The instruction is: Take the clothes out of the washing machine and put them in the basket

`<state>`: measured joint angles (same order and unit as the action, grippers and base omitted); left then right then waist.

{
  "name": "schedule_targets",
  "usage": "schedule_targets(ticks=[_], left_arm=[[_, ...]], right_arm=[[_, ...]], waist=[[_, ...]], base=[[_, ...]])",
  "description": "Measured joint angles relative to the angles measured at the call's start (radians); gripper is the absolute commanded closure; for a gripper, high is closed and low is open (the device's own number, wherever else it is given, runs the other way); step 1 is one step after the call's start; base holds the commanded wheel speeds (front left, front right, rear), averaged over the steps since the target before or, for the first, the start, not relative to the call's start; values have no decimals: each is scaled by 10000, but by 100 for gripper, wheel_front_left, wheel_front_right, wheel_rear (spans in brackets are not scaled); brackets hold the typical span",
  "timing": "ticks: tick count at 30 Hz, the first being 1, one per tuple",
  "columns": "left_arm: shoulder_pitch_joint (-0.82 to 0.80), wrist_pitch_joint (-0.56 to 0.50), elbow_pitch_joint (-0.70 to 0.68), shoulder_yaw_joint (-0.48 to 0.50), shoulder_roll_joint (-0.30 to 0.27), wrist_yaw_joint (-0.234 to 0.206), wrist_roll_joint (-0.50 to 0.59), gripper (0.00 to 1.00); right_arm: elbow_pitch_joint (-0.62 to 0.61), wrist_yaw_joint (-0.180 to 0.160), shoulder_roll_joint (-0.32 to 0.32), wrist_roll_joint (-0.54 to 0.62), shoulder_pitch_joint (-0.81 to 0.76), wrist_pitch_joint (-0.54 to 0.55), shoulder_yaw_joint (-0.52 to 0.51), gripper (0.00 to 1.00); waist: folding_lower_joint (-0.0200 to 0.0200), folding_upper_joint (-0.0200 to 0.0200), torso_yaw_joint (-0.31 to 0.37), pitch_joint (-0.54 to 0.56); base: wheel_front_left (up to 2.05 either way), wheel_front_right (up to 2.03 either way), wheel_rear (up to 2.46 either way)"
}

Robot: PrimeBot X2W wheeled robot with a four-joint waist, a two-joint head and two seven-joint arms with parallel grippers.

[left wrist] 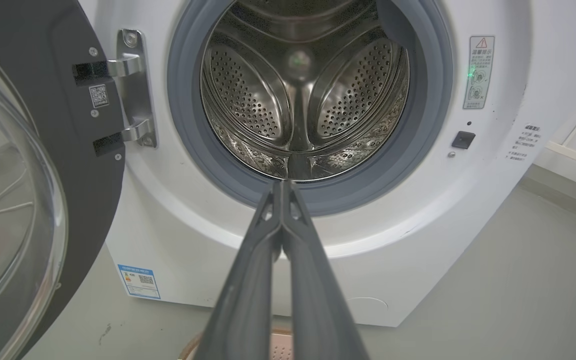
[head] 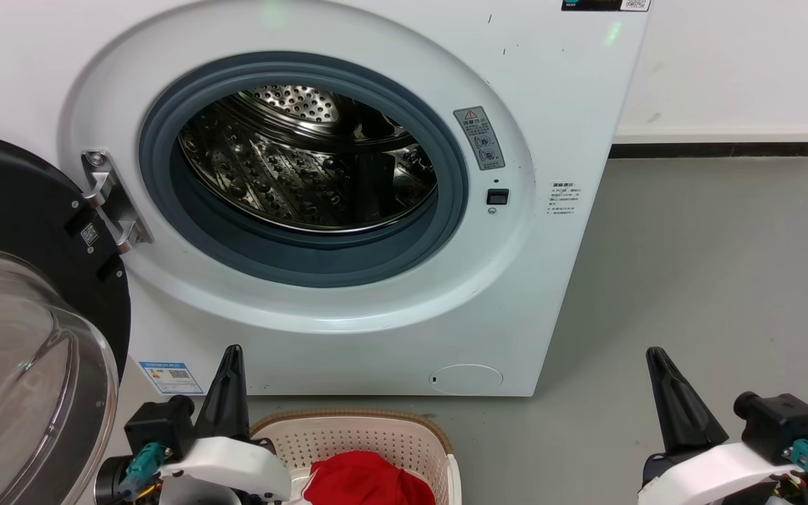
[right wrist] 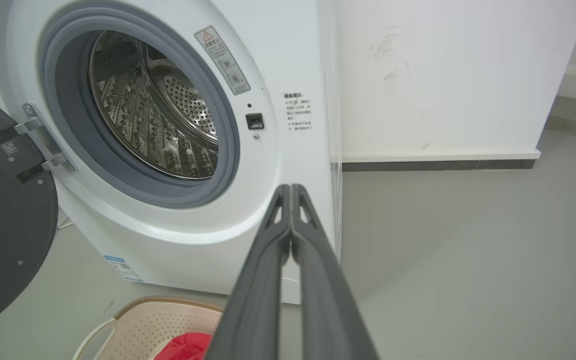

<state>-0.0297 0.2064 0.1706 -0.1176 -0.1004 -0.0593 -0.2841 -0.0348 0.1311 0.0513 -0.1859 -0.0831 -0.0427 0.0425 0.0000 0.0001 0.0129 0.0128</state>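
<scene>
One white washing machine (head: 551, 294) stands on the grey floor (head: 712, 280), its round mouth facing the robot. Its one door (head: 25, 231), black-rimmed glass, hangs swung wide on the left hinge. The steel drum (head: 292, 175) inside shows bare metal. One cream basket (head: 376, 438) sits on the floor just before the machine, its top facing up and its near end cut off by the picture's edge. The clothes (head: 365, 480) lie in it as one red heap with white trim; I cannot count the garments. The left gripper (head: 233, 354) and right gripper (head: 656, 358) both point level forward, fingers pressed together on nothing. A warning sticker (head: 480, 137) with a red triangle and a blue label (head: 170, 377) with a QR code carry print too small to read.
</scene>
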Motion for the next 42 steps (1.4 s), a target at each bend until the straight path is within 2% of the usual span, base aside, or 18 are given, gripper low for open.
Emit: schedule_targets(ticks=[20,42], left_arm=[[-94,-805,165,587,134,506,-3423,100],[-233,-1522,339,1099,226,886,-6403,100]], right_arm=[[750,-2,198,-3956,433,182,-104,100],[1352,-2,290,-7241,838,418,-311,100]], waist=[[0,0,-21,-26],[0,0,-44,-56]], base=[[0,0,0],[0,0,0]])
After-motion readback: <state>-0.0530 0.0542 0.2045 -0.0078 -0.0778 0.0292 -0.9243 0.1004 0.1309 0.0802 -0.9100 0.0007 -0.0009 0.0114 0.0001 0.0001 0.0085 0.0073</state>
